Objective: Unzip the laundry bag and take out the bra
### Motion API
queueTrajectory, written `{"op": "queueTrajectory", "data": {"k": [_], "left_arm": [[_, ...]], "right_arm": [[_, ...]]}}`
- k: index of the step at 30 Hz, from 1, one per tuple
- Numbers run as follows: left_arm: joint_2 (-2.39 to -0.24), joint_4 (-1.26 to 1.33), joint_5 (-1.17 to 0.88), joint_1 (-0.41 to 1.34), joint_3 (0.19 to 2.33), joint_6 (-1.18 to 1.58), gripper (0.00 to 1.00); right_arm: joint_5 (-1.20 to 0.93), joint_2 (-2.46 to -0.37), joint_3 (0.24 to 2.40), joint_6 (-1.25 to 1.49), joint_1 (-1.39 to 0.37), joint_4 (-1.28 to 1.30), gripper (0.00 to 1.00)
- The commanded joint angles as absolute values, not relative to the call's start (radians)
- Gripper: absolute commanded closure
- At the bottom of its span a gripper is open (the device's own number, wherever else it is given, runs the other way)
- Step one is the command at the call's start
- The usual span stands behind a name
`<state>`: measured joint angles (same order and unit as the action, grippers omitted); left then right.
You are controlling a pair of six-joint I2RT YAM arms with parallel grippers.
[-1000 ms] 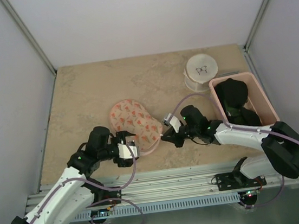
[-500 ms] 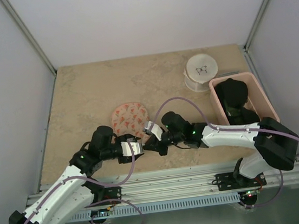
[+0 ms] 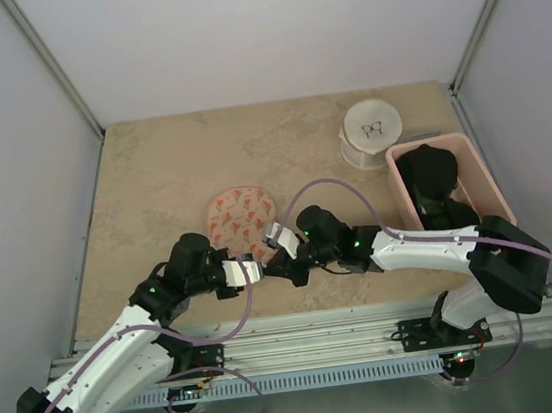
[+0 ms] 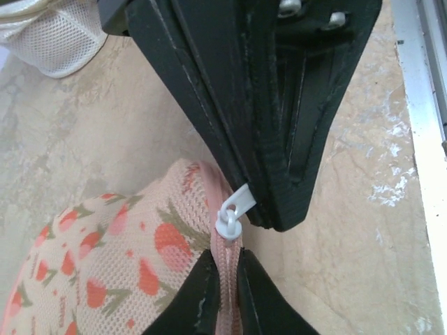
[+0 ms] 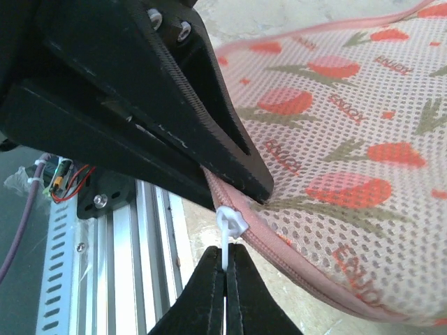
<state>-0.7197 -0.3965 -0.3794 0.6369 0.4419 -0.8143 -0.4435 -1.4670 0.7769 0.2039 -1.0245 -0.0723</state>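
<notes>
The laundry bag (image 3: 240, 214), cream-pink mesh with an orange-red print, lies bunched at the middle of the table. In the left wrist view my left gripper (image 4: 223, 279) is shut on the bag's pink zipper rim (image 4: 225, 248), just below the white zipper pull (image 4: 235, 206). In the right wrist view my right gripper (image 5: 225, 276) is shut on that pull (image 5: 229, 227), at the bag's (image 5: 349, 139) near edge. From above, the left gripper (image 3: 254, 270) and the right gripper (image 3: 279, 260) meet tip to tip. The bra is hidden.
A white round container (image 3: 372, 132) stands at the back right. Beside it a pink bin (image 3: 493, 190) holds a dark garment (image 3: 432, 182). The aluminium rail (image 3: 314, 348) runs along the table's near edge, close in front of both grippers.
My left gripper went from open to shut on the bag's rim. The right gripper moved left with the zipper pull, and the bag bunched up shorter.
</notes>
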Motion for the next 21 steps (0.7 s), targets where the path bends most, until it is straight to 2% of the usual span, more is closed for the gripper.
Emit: {"op": "queueTrajectory", "data": {"k": [1, 9, 21], "left_arm": [[-0.712, -0.394, -0.360, 0.641, 0.436, -0.832, 1.00], [-0.692, -0.416, -0.350, 0.642, 0.436, -0.878, 1.00], [-0.666, -0.445, -0.372, 0.641, 0.438, -0.921, 1.00]], "right_arm": [[-0.425, -1.437, 0.792, 0.193, -1.032, -0.071, 0.99], [-0.391, -1.414, 0.752, 0.165, -1.001, -0.047, 0.99], [-0.413, -1.371, 0.623, 0.138, -0.824, -0.048, 1.00]]}}
